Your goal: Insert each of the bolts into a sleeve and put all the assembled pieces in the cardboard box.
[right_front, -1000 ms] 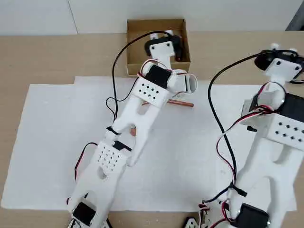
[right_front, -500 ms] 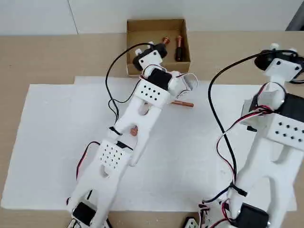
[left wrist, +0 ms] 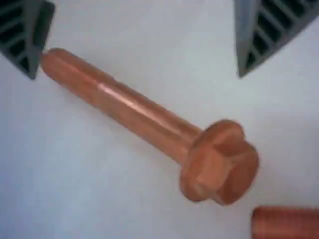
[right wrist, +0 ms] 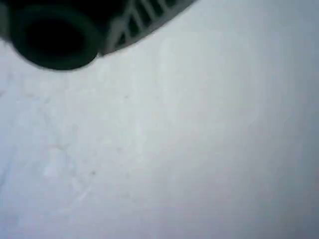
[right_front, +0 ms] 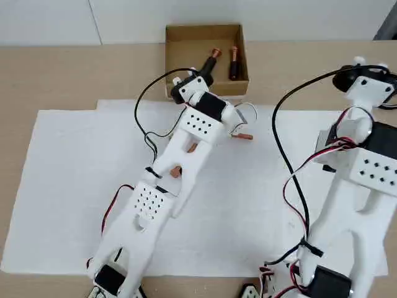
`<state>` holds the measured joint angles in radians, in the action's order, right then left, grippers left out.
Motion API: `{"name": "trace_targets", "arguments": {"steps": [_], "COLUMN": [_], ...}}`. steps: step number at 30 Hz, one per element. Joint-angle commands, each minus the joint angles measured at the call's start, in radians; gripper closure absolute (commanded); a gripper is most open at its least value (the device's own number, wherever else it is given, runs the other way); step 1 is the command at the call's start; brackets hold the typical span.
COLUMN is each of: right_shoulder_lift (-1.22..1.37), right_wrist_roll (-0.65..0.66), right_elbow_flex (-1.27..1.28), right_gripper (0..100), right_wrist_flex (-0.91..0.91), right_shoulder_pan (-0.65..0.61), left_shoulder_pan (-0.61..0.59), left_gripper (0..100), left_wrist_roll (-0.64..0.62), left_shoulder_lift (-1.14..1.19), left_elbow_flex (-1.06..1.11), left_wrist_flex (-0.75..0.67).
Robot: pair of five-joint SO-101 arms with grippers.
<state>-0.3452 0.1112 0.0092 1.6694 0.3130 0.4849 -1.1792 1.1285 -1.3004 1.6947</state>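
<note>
Fingers [left wrist: 25, 35] of the left gripper [left wrist: 134, 69] stand spread wide in the left wrist view. A loose copper bolt [left wrist: 149, 129] lies flat on the white sheet [left wrist: 99, 199] between them, its plain end just beside one tip, and the end of a second copper piece [left wrist: 284, 221] lies near its hex head. The high view adds the cardboard box [right_front: 186, 46] at the table's [right_front: 62, 74] 12 o'clock, holding two assembled pieces [right_front: 208, 63] side by side, with that gripper at the box's 5 o'clock. The right arm [right_front: 366, 161] stands at 3 o'clock. Its right gripper [right wrist: 124, 25] is close over the sheet, and I cannot tell whether it is spread or closed.
</note>
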Motion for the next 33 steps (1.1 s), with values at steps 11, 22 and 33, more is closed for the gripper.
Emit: {"name": "trace_targets", "arguments": {"steps": [11,22,33], "right_shoulder_lift": [-0.036,-0.036,-0.036], "right_wrist_roll": [0.002,0.002,0.002], "right_elbow_flex": [-0.005,-0.005,-0.005], "right_gripper": [99.5,99.5,99.5], "right_wrist_flex": [-0.008,-0.008,-0.010], "right_shoulder_pan": [0.012,0.012,0.012], "left_shoulder_pan": [-0.040,-0.037,-0.035], "left_gripper": [76,85,99], "left_wrist_roll": [-0.006,-0.006,-0.003], "left_shoulder_lift": [0.023,0.044,0.044], "left_elbow_flex": [-0.045,-0.045,-0.045], "left_wrist_flex": [-0.057,-0.057,-0.055]}}
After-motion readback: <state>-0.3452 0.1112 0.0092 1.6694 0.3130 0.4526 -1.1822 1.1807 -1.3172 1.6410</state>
